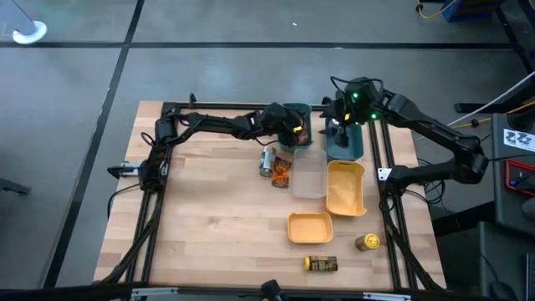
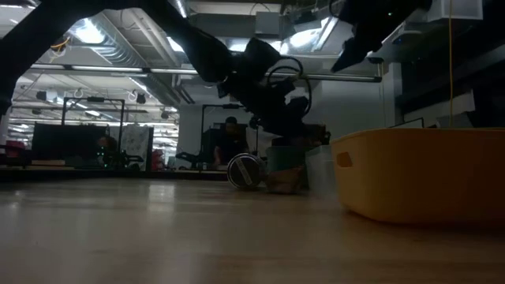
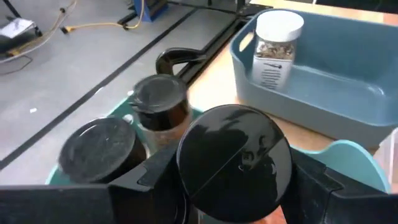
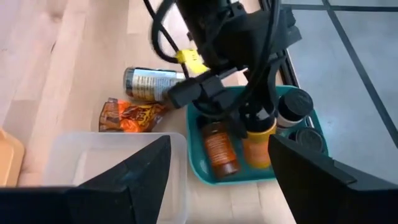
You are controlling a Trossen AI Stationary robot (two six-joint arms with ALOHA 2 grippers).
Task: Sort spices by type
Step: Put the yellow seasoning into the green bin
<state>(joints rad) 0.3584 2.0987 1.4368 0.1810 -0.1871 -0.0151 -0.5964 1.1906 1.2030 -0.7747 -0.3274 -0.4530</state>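
A spice jar with a black lid and a yellow-orange label is upright in the teal bin, with my left gripper shut on it. In that bin also stand two dark-lidded jars, and a brown bottle lies there. A white-lidded jar stands in the blue-grey bin. My right gripper hovers open above that bin, with nothing between its fingers. A jar and an orange packet lie on the table beside the teal bin. My left gripper pinches the jar between its two fingers, one on each side of the body just under the lid. The fingers slant down from the table's left. The jar stays upright with its lower end inside the teal bin; whether it rests on the floor I cannot tell.
A clear bin and two yellow bins sit right of centre. A yellow-lidded jar stands and another jar lies near the front edge. The table's left half is bare wood.
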